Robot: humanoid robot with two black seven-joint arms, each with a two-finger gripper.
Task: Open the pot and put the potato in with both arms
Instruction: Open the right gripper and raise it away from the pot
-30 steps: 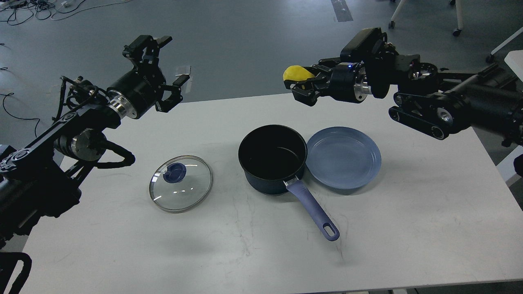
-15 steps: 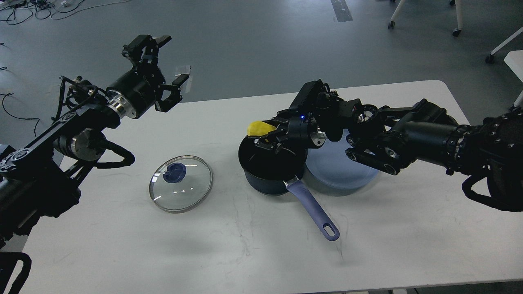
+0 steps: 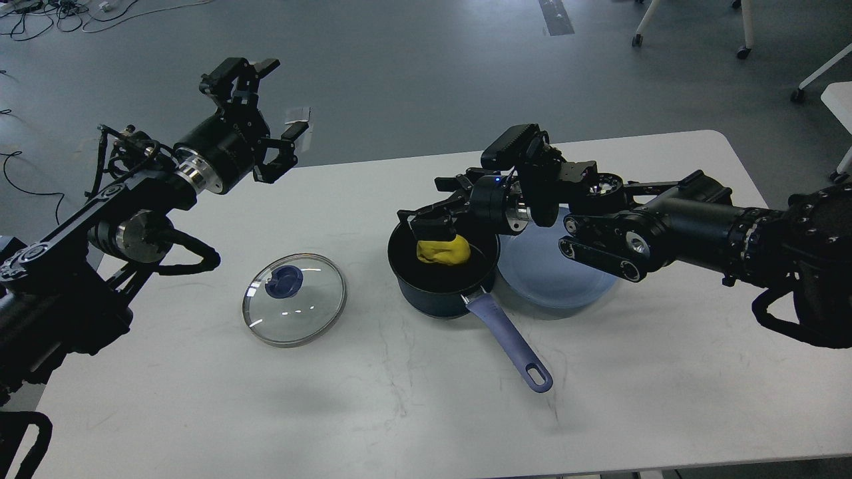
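Observation:
The dark pot [image 3: 426,301] with a purple handle [image 3: 509,340] stands open in the middle of the white table. The yellow potato [image 3: 444,251] lies inside it. My right gripper [image 3: 429,223] hovers over the pot's far rim, just above the potato, with its jaws apart and nothing between them. The glass lid [image 3: 295,299] with a blue knob lies flat on the table to the left of the pot. My left gripper [image 3: 279,98] is open and empty, raised above the table's far left edge, well away from the lid.
A blue plate [image 3: 572,283] lies right of the pot, touching it, partly under my right arm. The table's [image 3: 413,412] front half is bare. Cables and chair legs lie on the floor beyond the table.
My right gripper came down from high above the plate to the pot with the potato, then let it go; the potato now lies in the pot. The left arm has not moved.

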